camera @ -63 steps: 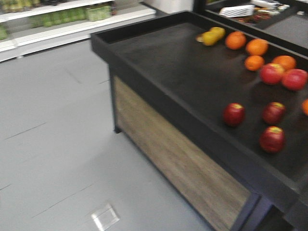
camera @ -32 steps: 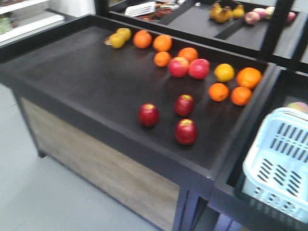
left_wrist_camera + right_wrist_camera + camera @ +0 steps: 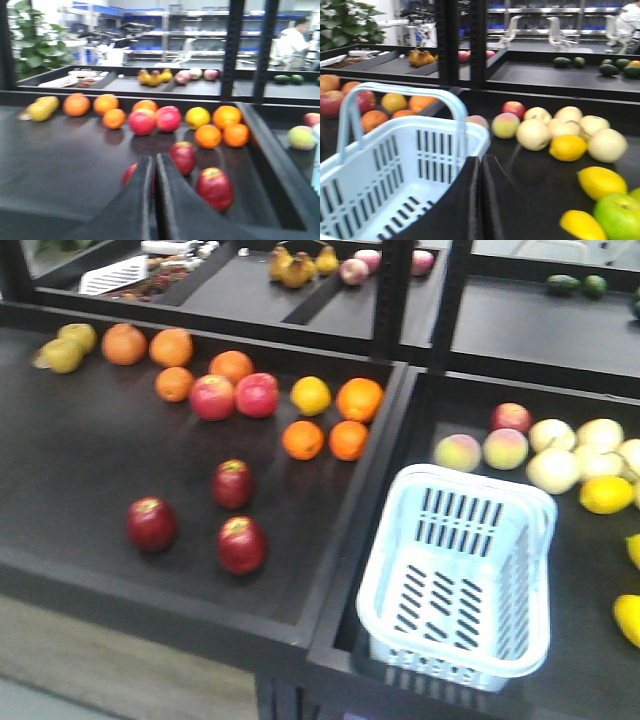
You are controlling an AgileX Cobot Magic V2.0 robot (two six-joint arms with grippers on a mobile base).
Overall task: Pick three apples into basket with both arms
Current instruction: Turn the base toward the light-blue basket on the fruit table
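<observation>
Basket point(image 3: 470, 540), pale blue with slotted walls, stands in the right compartment of the black desk point(image 3: 70, 450). Its floor is bare, and peaches point(image 3: 505, 448) lie behind it. Left gripper point(image 3: 154, 161) is clenched, fingers pressed together on nothing, above the left compartment. Right gripper point(image 3: 479, 161) is likewise clenched and grasps nothing, just beside the basket's rim. Three dark red apples point(image 3: 232, 483) lie apart in the left compartment, in front of the oranges point(image 3: 325, 438).

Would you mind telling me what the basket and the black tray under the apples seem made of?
The basket looks like moulded plastic, pale blue, slightly glossy, with slotted walls. The tray looks matte black, painted board or metal; I cannot tell which.
</observation>
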